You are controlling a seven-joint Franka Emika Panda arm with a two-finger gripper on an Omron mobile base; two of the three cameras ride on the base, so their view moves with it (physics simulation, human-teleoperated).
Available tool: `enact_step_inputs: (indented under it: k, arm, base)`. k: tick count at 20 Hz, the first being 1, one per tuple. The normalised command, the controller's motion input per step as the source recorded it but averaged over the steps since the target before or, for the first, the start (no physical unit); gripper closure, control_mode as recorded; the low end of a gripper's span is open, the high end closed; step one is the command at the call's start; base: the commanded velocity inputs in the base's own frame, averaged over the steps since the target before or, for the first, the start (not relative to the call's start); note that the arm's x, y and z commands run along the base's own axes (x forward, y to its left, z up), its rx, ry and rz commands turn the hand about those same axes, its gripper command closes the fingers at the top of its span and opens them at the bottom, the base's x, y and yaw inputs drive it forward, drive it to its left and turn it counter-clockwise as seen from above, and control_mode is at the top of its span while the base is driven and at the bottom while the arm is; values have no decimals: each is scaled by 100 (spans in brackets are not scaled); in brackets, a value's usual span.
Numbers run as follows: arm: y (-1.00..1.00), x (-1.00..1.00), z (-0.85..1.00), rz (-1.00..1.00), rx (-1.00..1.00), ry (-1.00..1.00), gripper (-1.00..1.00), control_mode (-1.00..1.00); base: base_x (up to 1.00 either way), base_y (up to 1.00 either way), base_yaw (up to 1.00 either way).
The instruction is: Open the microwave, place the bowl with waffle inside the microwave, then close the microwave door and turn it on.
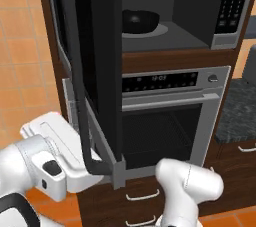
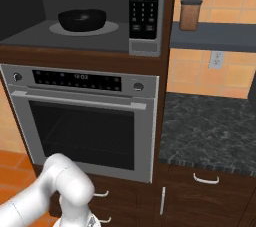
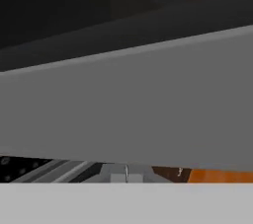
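The microwave (image 1: 225, 31) stands open, its keypad (image 2: 145, 6) on the right. The black bowl (image 1: 141, 21) (image 2: 82, 19) rests on the round turntable inside the cavity. The waffle is hidden inside the dark bowl. The microwave door (image 1: 100, 71) is swung wide out to the left, its dark vertical handle (image 1: 84, 131) on the outer face. My gripper (image 1: 95, 173) is low at the door's bottom corner, right by the lower end of the handle, and it is shut with nothing in it. In the hand view the door's grey frame (image 3: 128, 114) is very close.
Below the microwave sits a silver oven (image 2: 85, 121) with a bar handle. To its right runs a dark stone counter (image 2: 210, 126) over drawers, with a brown jar (image 2: 190, 14) on a shelf above. My white arm (image 1: 190, 181) rises in front of the oven.
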Motion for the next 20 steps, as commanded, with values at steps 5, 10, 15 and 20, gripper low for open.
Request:
enact_step_inputs:
  k: [5, 10, 15, 20]
  arm:
    - [-100, 0, 3, 0, 0, 0, 100, -100]
    - [-100, 15, 14, 0, 0, 0, 100, -100]
    - [-88, 5, 42, 6, -4, 7, 100, -100]
    - [-63, -9, 56, 11, -21, 31, 100, -100]
  base:
    - [0, 0, 0]
    - [0, 0, 0]
    - [0, 0, 0]
    - [0, 0, 0]
